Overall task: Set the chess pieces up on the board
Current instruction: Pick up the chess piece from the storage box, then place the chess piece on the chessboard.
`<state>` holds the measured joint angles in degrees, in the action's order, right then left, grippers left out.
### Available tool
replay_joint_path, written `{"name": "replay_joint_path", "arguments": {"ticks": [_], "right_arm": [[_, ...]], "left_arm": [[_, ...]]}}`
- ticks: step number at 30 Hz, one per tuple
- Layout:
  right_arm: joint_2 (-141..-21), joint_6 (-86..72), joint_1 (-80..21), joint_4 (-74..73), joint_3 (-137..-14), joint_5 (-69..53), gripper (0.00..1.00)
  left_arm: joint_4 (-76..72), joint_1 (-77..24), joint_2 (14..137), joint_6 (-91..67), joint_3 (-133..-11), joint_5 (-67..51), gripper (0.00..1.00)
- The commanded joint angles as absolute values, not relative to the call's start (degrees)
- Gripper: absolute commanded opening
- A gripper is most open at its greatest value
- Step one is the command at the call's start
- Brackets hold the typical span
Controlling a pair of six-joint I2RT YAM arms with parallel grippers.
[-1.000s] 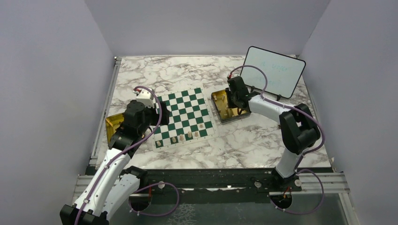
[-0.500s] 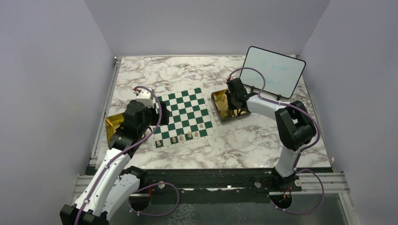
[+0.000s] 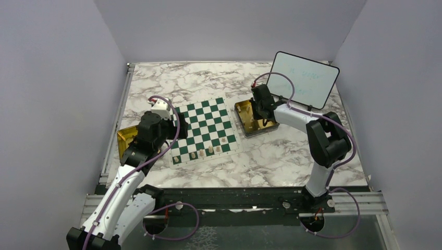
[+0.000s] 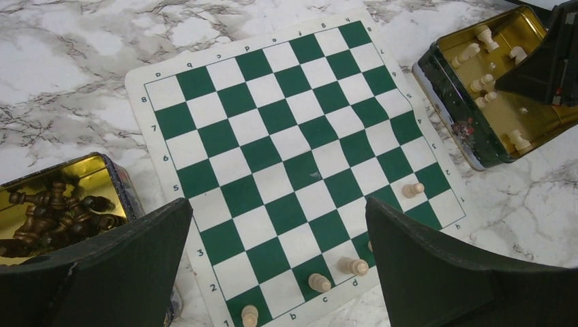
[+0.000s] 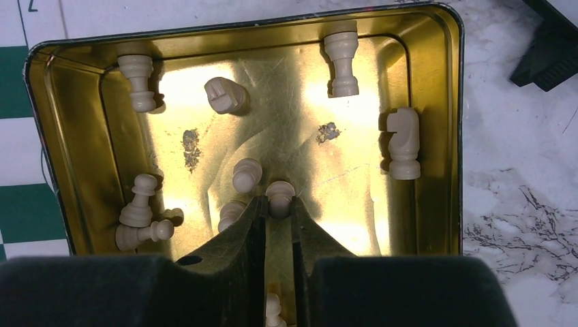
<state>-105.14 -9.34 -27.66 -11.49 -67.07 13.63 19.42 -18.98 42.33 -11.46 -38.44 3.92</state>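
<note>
Cream chess pieces (image 5: 341, 58) mostly lie in the shallow gold tin (image 5: 451, 136) beside the green-and-white checkered board (image 4: 286, 136), where a few stand. Right gripper (image 5: 278, 206) has narrowed onto one small cream pawn (image 5: 279, 191), apparently gripping it, ready to lift. Left gripper (image 4: 278, 204) hangs fully spread over the board, empty.

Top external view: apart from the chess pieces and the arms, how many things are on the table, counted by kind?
Gold tins: 2 (left tin, right tin)
Chess board: 1
Whiteboard: 1
Total: 4
</note>
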Motion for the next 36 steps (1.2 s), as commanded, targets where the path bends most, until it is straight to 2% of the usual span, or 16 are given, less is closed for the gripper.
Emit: {"name": "replay_joint_path", "arguments": {"ticks": [1,16,27,36], "right_arm": [[-103.18,-9.12,-27.26,-13.79,-69.26,13.83,0.17],[-93.92,-12.12,-28.86,-17.78,-69.79,5.92,0.15],[-90.83,-14.43,-37.73,-17.09,-67.07,5.80,0.15],[-93.73,-15.76,-44.34,-14.20,-63.39,8.93,0.15]], "left_arm": [[18.72,-19.34,42.20,-10.81,-38.23,4.92,0.99],[19.54,-19.34,41.79,-10.55,-38.93,7.82,0.99],[19.95,-19.34,41.92,-10.55,-39.20,9.02,0.99],[20.13,-19.34,41.65,-10.55,-39.34,9.31,0.99]]}}
